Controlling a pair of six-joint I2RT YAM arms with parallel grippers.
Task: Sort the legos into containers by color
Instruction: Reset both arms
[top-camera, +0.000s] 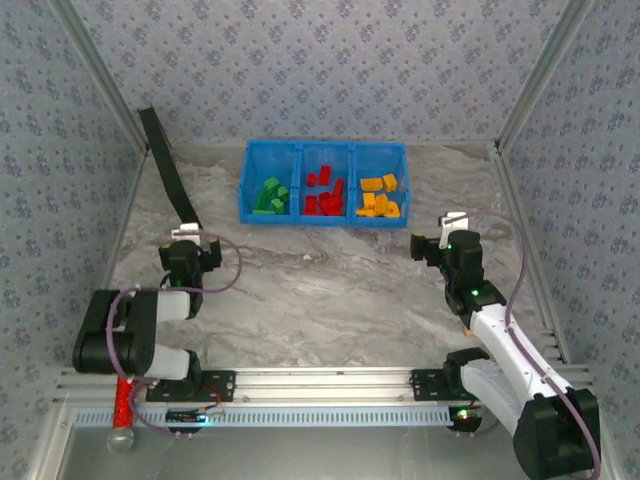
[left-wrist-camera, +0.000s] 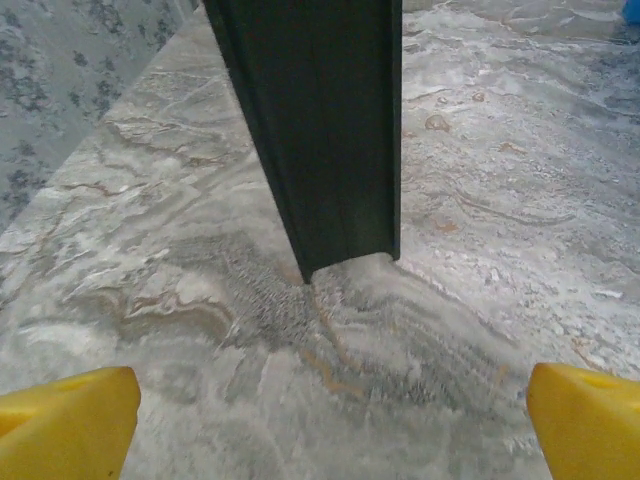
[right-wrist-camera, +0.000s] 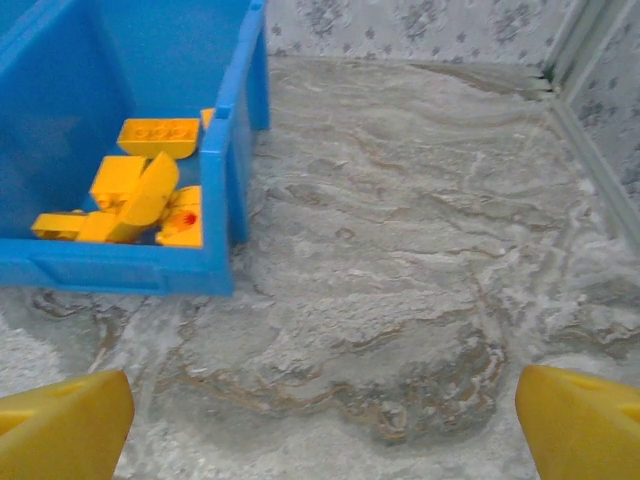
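The bricks are all in the blue tray (top-camera: 322, 150), sorted by color. Green bricks (top-camera: 271, 196) are in the left box, red bricks (top-camera: 324, 190) in the mid box, and yellow bricks (top-camera: 380, 197) in the right box. None lie on the table (top-camera: 330, 290).

R gripper (top-camera: 440, 235): jaws wide open, holding nothing and touching nothing. In the R wrist view its two yellow fingertips (right-wrist-camera: 60, 425) sit at the far bottom corners, w/ bare table (right-wrist-camera: 400, 300) between them. The tray (right-wrist-camera: 225, 150) is ahead of the jaws and off to their left, near but apart. The near box shows the yellow bricks (right-wrist-camera: 140, 190) in a heap by its front wall. One has a small red spot; can't tell what it is.

L gripper (top-camera: 186, 238): jaws also wide open and empty. In the L wrist view the yellow fingertips (left-wrist-camera: 65, 425) are at the bottom corners, w/ gray table (left-wrist-camera: 200, 280) between. A black strip (left-wrist-camera: 320, 130) stands right ahead of the jaws, about in the middle of the gap. Its low end rests on the table and the rest leans up and away. The fingertips don't touch it. From above, the black strip (top-camera: 168, 165) leans toward the left wall (top-camera: 60, 150).

A red sparkly tube (top-camera: 123, 400) lies to the left of the L arm's base, well away from both jaws.
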